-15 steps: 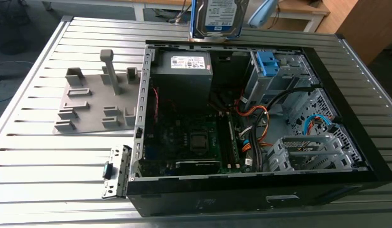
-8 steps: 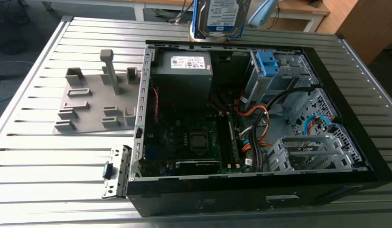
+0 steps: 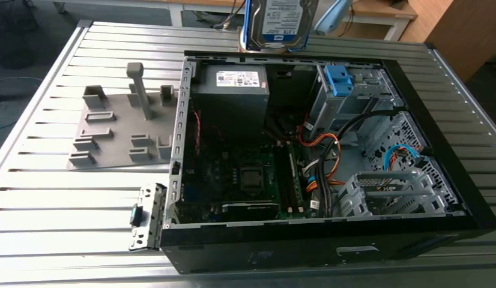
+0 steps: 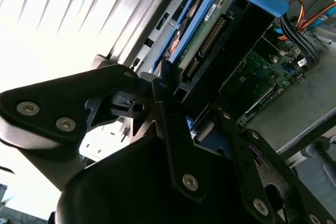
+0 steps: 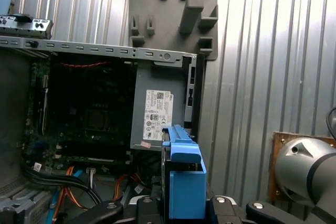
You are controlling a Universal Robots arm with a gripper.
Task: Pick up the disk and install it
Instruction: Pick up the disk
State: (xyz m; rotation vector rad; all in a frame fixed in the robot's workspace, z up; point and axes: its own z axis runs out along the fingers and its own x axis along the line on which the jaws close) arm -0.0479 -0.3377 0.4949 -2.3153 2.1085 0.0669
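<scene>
Disk (image 3: 280,21) aloft: the silver drive in its blue rails hangs on edge above the rim of the open computer case (image 3: 272,252), at the top of the exterior view and outside the bays. In the second wrist view the black hand (image 4: 181,98) is clamped on one end, fingers (image 4: 163,85) pressed to either side. Inside the case, a blue bracket (image 3: 338,79) sits on the metal bay near the grey box (image 3: 230,99). A grey fixture plate (image 3: 111,135) lies on the ribbed surface (image 3: 63,204), at the exterior view's left.
</scene>
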